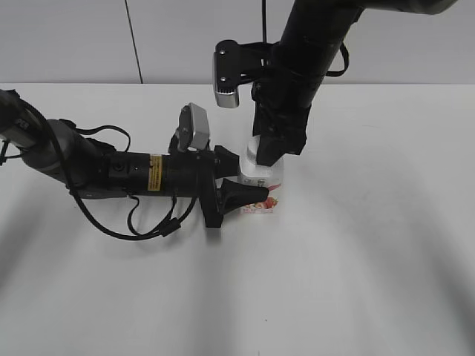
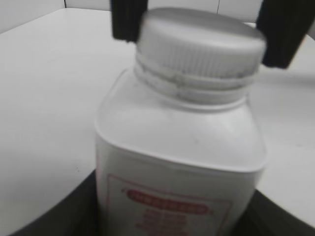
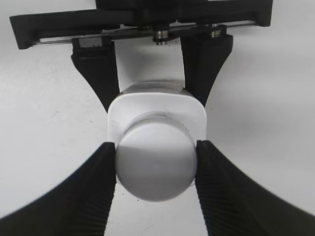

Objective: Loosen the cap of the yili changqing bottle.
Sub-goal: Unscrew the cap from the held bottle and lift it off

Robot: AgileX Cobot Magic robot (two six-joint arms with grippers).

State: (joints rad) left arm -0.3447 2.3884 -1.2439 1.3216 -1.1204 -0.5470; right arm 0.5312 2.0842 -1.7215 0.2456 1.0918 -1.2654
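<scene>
The yili changqing bottle [image 1: 261,178] stands upright on the white table, a white squarish body [image 2: 177,147] with a pink-red label. My left gripper [image 1: 249,194] comes in from the left and is shut on the bottle's body; its dark fingers [image 3: 96,73] flank the sides. The white ribbed cap [image 2: 202,42] sits on the neck. My right gripper [image 3: 155,164] hangs straight down over the bottle and is shut on the cap [image 3: 155,147], with one ribbed pad pressed against each side. In the exterior view the right gripper [image 1: 267,152] hides most of the cap.
The white table [image 1: 356,245] stretches all around the bottle. A pale wall runs along the back. The left arm and its loose cables [image 1: 141,222] lie low over the table on the left.
</scene>
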